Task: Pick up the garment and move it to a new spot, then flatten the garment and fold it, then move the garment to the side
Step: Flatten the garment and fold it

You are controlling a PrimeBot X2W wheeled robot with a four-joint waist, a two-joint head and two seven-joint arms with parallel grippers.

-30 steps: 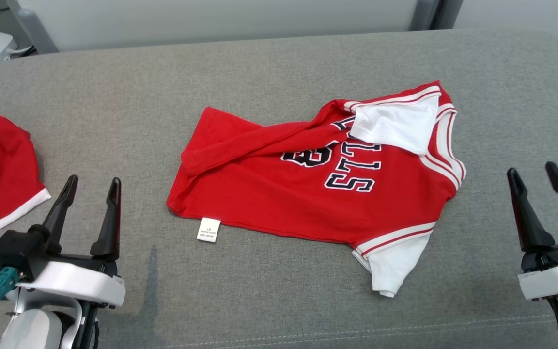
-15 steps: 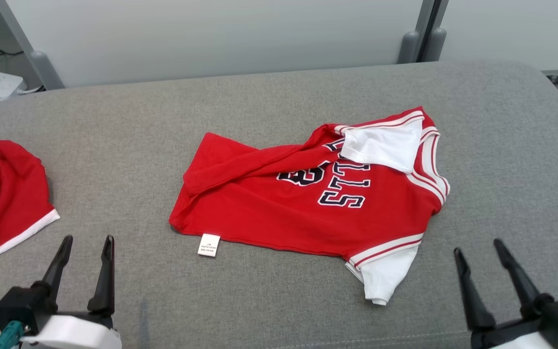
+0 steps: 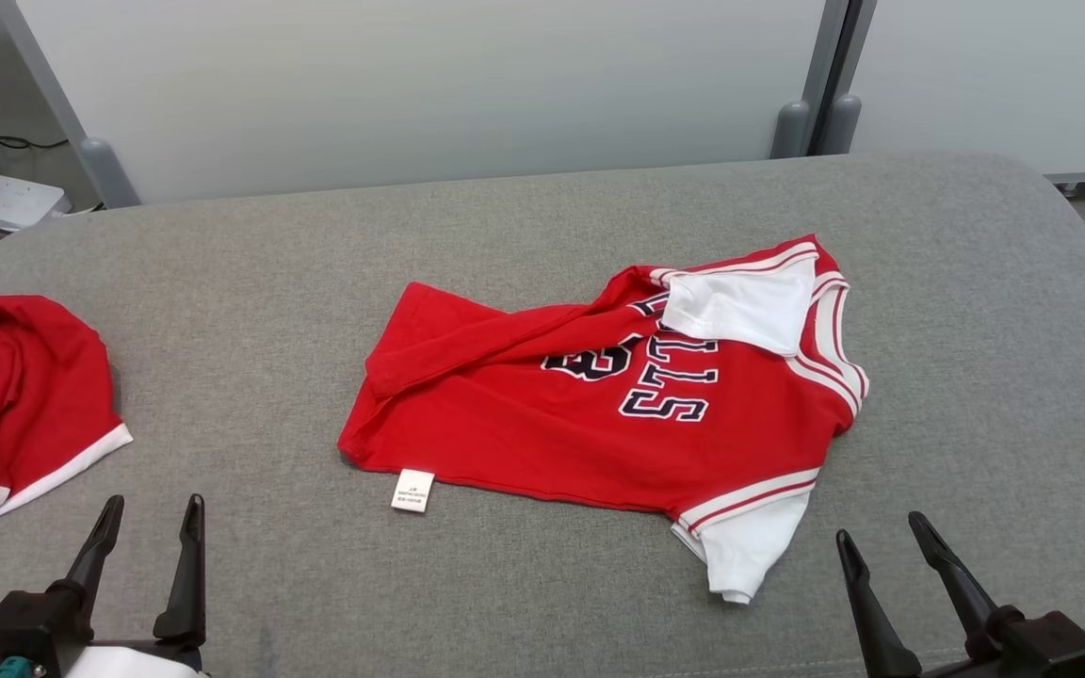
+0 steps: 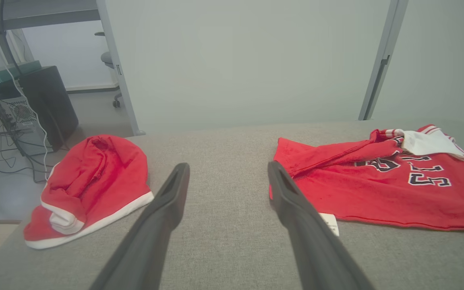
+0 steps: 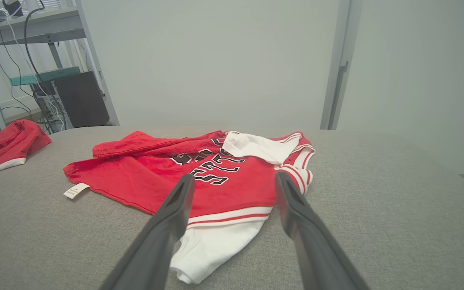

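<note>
The garment (image 3: pixel 552 424) is a red jersey with white sleeves and dark lettering, lying loosely spread and partly folded over itself in the middle of the grey cushion (image 3: pixel 542 235). It also lies in the left wrist view (image 4: pixel 377 193) and the right wrist view (image 5: pixel 199 177). A white tag (image 3: pixel 412 491) sticks out at its near left hem. My left gripper (image 3: pixel 149 513) stands open at the lower left, apart from the jersey. My right gripper (image 3: pixel 882 529) stands open at the lower right, just short of the near white sleeve (image 3: pixel 750 546). Neither holds anything.
A second red garment with white trim (image 3: pixel 15 395) lies bunched at the cushion's left edge, also in the left wrist view (image 4: pixel 87 189). A pale partition wall (image 3: pixel 429 85) stands behind the cushion. Cables and a computer case (image 4: pixel 46 104) sit on the floor to the left.
The head camera has tilted up, showing more wall behind the cushion. Both grippers now sit lower in the view, still open. The jersey lies as before.
</note>
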